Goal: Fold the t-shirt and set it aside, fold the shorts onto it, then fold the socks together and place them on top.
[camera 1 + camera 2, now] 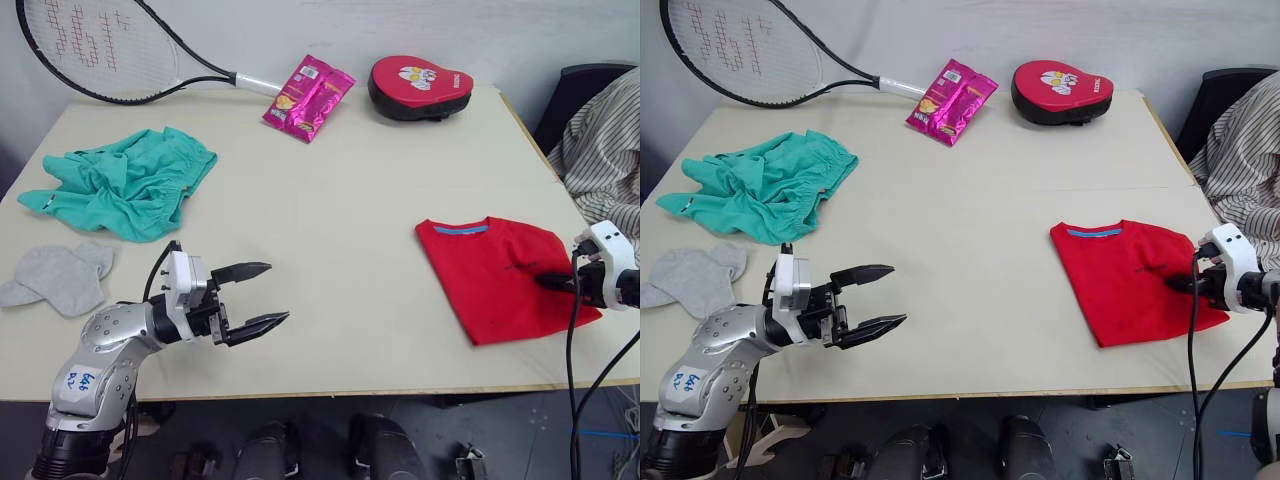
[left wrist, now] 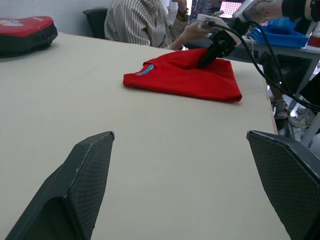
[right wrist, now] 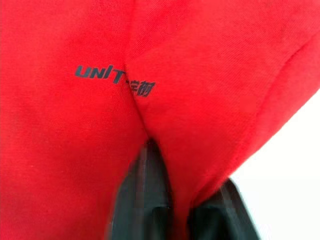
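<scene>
Right wrist view: right gripper (image 3: 175, 200) pinches a fold of the bright red cloth t-shirt (image 1: 495, 275), lower right of the head view, likely for repositioning. Left gripper (image 1: 255, 297) hangs spread, idle.

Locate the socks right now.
The socks lie flat at the table's left edge in the head views, just below the crumpled shorts, to the left of the open left gripper.

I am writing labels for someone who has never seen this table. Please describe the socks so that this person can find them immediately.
Start at the beige table and go to its near left edge, on the robot's left. There, just nearer than the crumpled teal shorts, lie the socks, flat and overlapping. They are pale grey and far smaller than either garment.
</scene>
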You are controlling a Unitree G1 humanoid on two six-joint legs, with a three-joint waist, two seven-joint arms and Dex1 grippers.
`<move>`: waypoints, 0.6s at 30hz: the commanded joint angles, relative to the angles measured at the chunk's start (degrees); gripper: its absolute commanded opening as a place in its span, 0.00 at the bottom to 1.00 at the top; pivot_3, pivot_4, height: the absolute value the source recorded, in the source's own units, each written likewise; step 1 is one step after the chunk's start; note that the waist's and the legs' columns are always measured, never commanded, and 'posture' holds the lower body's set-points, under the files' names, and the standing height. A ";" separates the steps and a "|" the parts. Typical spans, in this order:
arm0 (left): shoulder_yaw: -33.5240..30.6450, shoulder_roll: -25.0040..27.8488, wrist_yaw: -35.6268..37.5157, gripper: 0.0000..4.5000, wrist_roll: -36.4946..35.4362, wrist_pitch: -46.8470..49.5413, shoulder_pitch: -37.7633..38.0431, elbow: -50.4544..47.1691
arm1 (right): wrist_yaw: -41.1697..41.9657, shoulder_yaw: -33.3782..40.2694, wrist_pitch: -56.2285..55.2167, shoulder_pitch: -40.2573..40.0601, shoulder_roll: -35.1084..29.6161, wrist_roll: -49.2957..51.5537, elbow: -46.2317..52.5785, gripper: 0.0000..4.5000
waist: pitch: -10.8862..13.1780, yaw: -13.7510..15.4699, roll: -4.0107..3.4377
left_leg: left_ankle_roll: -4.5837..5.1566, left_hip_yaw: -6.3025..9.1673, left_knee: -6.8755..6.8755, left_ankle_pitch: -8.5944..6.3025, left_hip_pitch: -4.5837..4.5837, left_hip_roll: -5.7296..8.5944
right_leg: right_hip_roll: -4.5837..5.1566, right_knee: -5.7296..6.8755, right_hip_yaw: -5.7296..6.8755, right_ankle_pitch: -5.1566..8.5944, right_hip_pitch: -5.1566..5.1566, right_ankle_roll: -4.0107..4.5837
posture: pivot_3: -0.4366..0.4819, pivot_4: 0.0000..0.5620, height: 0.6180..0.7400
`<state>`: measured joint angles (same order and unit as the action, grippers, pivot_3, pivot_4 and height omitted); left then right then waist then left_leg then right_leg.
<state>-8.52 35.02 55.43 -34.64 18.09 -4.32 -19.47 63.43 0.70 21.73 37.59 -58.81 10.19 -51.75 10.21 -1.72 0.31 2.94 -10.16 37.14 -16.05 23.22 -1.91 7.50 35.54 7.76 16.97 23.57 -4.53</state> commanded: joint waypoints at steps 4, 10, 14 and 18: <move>-2.08 0.13 -0.43 1.00 0.73 -2.57 -1.63 2.47 | -1.97 5.31 -16.44 -7.53 -5.30 -2.05 5.30 0.62 | 0.03 0.37 -0.06 | -0.23 0.01 0.01 -0.13 0.00 0.02 | 0.02 0.00 0.01 0.00 -0.01 0.01 | 0.48 0.27 1.00; -3.86 2.00 2.68 1.00 4.49 -9.42 -2.57 10.31 | -2.10 15.73 -23.72 -12.46 -6.90 3.82 22.65 1.00 | 0.22 -0.15 -0.41 | -0.15 -0.03 -0.02 -0.04 -0.01 0.02 | -0.02 0.05 -0.01 0.00 0.03 0.00 | 0.48 0.27 1.00; -4.91 2.75 2.52 1.00 5.99 -11.90 -3.19 14.36 | -4.96 17.76 -16.70 -18.11 -1.17 10.30 45.27 1.00 | 0.23 -0.03 -0.38 | -0.20 0.01 -0.05 0.02 -0.05 -0.24 | -0.20 0.08 0.02 0.07 0.03 0.12 | 0.48 0.27 1.00; -6.91 2.52 0.77 1.00 6.39 -12.90 -2.70 17.02 | -8.82 12.81 -16.97 -21.41 6.87 9.02 56.27 1.00 | 0.27 0.29 -0.28 | -0.35 0.04 -0.03 -0.08 -0.06 -0.26 | -0.17 0.10 0.02 0.07 0.01 0.13 | 0.48 0.27 1.00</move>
<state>-13.29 37.17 56.92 -28.23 6.21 -7.28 -2.68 56.18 14.41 5.05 16.68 -52.95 19.11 0.48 10.48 -1.44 0.02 2.52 -10.12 37.13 -16.19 23.17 -2.15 7.35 35.65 7.79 17.03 23.59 -4.40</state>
